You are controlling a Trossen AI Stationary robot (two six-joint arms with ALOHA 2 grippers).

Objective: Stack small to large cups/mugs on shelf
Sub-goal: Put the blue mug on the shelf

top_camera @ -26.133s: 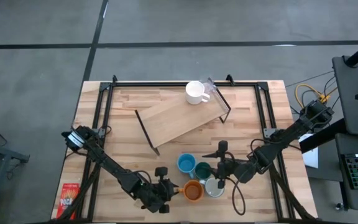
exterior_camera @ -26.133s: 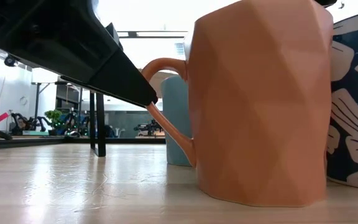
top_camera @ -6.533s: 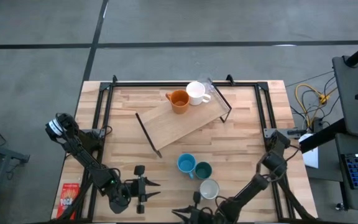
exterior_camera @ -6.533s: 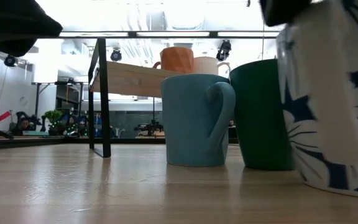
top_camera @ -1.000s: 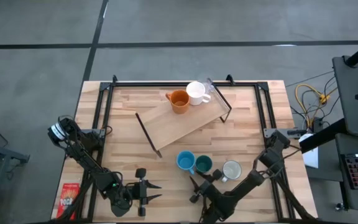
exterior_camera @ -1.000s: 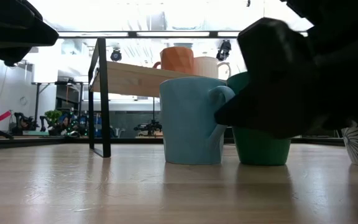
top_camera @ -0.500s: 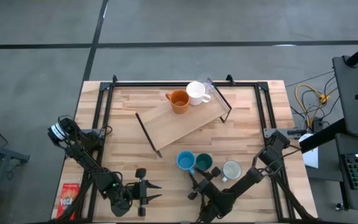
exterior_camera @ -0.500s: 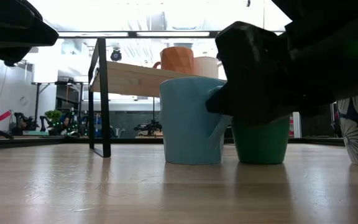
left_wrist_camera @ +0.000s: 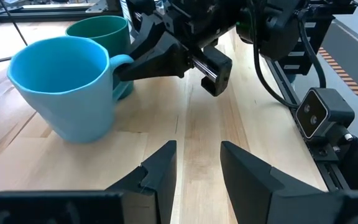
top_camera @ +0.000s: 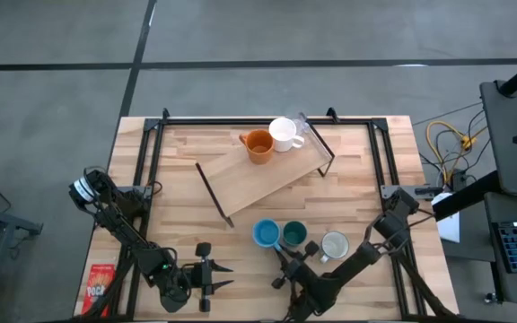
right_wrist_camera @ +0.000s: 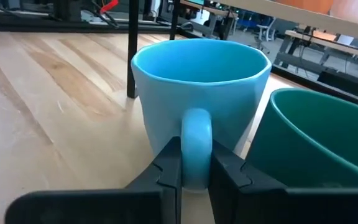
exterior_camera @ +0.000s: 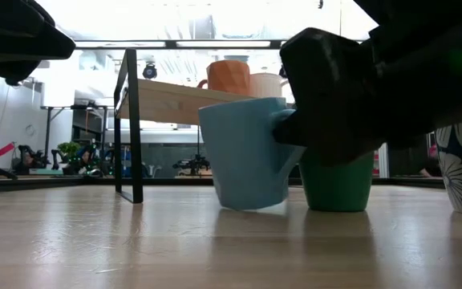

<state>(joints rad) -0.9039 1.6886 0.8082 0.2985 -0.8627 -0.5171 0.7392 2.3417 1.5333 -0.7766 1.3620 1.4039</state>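
Tilted now where it stood flat, the light blue mug [exterior_camera: 243,152] lifts at one edge in the low view. From above, it sits at 6 o'clock of the shelf [top_camera: 263,177]. Right wrist view: right hand [right_wrist_camera: 194,171] clamped on its handle [right_wrist_camera: 196,146]; rigid, breakable ceramic, likely slippery. Left hand [left_wrist_camera: 197,165] stands apart, waiting.

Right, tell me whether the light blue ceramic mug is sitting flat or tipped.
Tipped. In the low view the light blue ceramic mug leans, one edge of its base off the wooden tabletop, the right gripper clamped on its handle.
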